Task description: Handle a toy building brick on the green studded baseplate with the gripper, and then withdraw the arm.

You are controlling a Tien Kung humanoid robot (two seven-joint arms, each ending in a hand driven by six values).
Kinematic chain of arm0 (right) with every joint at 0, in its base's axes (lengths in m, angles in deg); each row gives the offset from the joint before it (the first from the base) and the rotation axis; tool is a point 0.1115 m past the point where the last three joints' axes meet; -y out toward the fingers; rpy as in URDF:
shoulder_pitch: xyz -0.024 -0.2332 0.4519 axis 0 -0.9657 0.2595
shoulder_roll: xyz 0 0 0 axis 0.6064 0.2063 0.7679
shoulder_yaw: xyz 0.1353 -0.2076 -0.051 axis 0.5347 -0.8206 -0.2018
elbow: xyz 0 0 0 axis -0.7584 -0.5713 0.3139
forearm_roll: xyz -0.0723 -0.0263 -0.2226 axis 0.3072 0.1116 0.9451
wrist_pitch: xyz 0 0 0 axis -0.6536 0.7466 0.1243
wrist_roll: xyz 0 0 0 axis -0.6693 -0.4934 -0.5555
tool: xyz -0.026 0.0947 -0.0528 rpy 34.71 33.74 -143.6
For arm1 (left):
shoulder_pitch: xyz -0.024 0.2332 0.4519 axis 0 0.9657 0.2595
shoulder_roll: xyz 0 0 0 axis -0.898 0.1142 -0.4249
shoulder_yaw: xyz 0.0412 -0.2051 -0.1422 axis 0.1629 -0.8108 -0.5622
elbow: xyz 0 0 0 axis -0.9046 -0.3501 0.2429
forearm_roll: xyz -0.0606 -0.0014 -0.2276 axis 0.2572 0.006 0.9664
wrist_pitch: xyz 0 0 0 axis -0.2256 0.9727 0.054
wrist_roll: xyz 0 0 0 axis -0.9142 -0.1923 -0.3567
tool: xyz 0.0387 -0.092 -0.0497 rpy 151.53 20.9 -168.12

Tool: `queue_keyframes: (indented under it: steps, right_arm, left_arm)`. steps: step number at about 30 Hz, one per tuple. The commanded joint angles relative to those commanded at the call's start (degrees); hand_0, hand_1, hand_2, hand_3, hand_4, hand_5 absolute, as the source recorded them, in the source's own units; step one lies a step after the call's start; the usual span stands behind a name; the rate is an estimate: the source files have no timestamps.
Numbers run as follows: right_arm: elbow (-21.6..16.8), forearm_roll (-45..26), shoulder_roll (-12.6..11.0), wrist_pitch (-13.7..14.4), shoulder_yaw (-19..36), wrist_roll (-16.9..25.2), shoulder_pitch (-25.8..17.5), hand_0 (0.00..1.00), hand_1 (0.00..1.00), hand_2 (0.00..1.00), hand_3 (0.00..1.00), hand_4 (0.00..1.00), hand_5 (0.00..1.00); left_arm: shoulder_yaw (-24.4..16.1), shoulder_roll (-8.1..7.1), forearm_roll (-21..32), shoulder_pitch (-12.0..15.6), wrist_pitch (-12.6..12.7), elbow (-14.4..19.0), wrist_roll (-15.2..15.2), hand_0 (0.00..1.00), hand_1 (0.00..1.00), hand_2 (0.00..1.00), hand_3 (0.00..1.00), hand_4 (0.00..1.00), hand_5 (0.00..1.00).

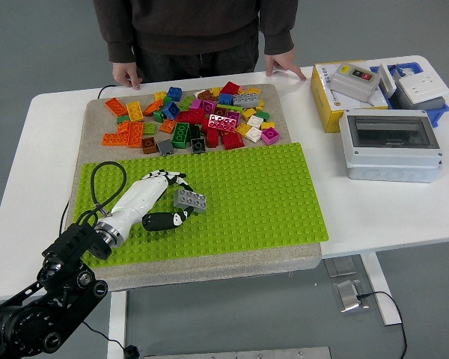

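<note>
The grey brick (190, 200) sits left of the middle of the frame, over the green studded baseplate (247, 194), and the left hand (153, 200) has its fingers curled around it, the thumb below and the other fingers above. I cannot tell if the brick touches the plate. The black arm comes in from the lower left corner, with a black cable looping beside it. The plate lies on a tan mat (209, 262) on the white table (389, 209). Above the plate, in the upper middle, is a pile of bricks (194, 120) in many colours. At the top, a person stands with one hand (127, 73) and the other hand (284, 63) resting on the table's far edge. In the upper right are a grey box with a clear lid (391, 143) and a yellow box (328, 97); its writing is too small to read.
</note>
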Motion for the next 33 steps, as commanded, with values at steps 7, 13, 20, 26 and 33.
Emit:
queue_keyframes:
  steps: [7,13,20,26,33]
  right_arm:
    - [0.00,-0.11,0.15,0.02,0.11,0.03,-0.01,0.657,0.656,0.685,0.515,0.411,0.708]
    - [0.00,-0.02,0.27,0.01,0.21,0.00,0.04,0.657,0.656,0.685,0.516,0.410,0.708]
    - [0.00,0.23,0.42,-0.04,0.41,-0.06,0.09,0.655,0.656,0.685,0.516,0.410,0.708]
    - [0.00,0.32,0.43,-0.05,0.52,-0.04,0.12,0.656,0.656,0.685,0.516,0.411,0.708]
    - [0.00,0.47,0.40,-0.05,0.62,-0.03,0.16,0.656,0.656,0.685,0.516,0.410,0.708]
  left_arm:
    - [0.23,1.39,0.08,-1.27,1.23,-2.10,-1.06,0.990,0.907,0.869,0.594,0.627,0.266]
    - [-0.31,2.62,0.07,-2.09,2.06,-4.41,-1.82,0.991,0.906,0.868,0.593,0.624,0.264]
    - [-1.41,3.48,-0.47,-2.48,2.71,-7.31,-2.63,0.990,0.902,0.864,0.593,0.621,0.263]
    - [-2.44,3.76,-0.74,-2.48,3.21,-9.46,-3.25,0.988,0.901,0.864,0.593,0.617,0.260]
    - [-2.88,3.76,-0.88,-2.26,3.33,-10.80,-3.42,0.987,0.900,0.863,0.593,0.615,0.260]
